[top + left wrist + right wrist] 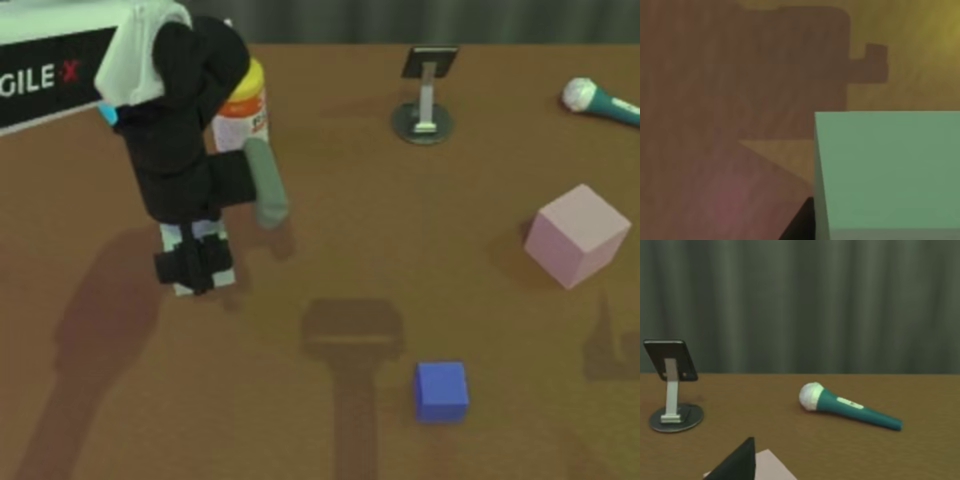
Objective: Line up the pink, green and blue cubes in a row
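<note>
1. Mostly, the left arm hid the green cube (887, 175) at the table's left; the top view and the left wrist view each showed part of it.
2. Whether the left gripper (196, 266) was open could not be told.
3. The pink cube (577, 234) sat right, the blue cube (441, 390) near centre.
4. The right gripper was mostly unseen.

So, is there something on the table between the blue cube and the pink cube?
No. In the top view the stretch between the blue cube and the pink cube is bare brown table; nothing stands there.
</note>
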`<state>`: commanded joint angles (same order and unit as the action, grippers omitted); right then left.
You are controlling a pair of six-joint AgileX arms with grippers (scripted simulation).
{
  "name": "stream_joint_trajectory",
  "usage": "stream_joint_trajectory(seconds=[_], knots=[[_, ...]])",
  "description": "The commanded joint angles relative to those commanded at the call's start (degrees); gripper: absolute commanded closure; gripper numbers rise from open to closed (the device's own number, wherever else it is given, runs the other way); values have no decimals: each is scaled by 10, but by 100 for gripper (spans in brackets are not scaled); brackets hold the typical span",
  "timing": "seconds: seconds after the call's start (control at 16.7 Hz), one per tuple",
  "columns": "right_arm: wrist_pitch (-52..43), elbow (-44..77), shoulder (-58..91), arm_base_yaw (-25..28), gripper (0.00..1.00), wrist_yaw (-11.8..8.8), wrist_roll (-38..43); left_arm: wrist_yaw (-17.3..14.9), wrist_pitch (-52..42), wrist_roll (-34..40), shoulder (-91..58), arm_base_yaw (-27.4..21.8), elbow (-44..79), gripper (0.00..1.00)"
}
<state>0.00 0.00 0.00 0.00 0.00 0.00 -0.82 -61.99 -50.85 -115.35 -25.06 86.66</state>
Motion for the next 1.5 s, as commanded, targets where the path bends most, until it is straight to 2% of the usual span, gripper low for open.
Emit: stream_joint_trajectory(seconds=[0.3,0.42,0.54,0.96,1.32,1.5], knots=[[0,0,0,0,0,0,0,-1,-23,78,-5,-184,26,100],[0,0,0,0,0,0,0,-1,-28,103,-3,-237,34,100],[0,0,0,0,0,0,0,0,-30,119,-1,-265,38,100],[0,0,0,0,0,0,0,-1,-20,120,-5,-269,31,100],[0,0,0,0,0,0,0,-1,90,124,-44,-271,-35,100],[0,0,0,0,0,0,0,0,109,124,-53,-272,-48,100]])
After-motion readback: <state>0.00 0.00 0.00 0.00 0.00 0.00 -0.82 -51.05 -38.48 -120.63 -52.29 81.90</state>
